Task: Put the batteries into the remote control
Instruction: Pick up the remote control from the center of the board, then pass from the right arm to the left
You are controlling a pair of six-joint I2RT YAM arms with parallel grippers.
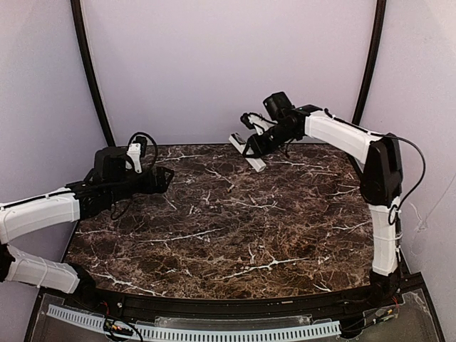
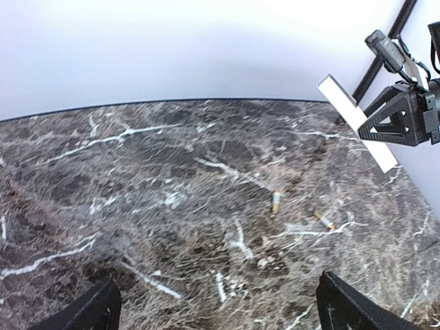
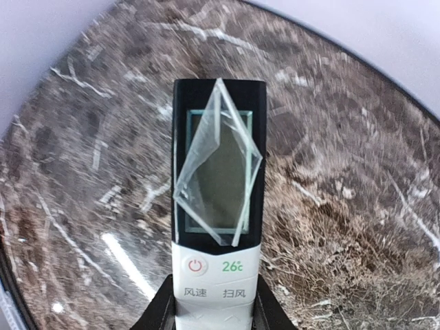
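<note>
The bottom edge of the right wrist view cuts off the lower end of the remote control [image 3: 216, 206] and most of the right hand [image 3: 216, 306]. In the left wrist view only the fingertips of the left hand [image 2: 223, 309] show, and the batteries [image 2: 276, 201] [image 2: 324, 220] are too small to read.

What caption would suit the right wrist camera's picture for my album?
The right hand grips the white remote control, its clear screen film peeling, over the marbled table.
</note>
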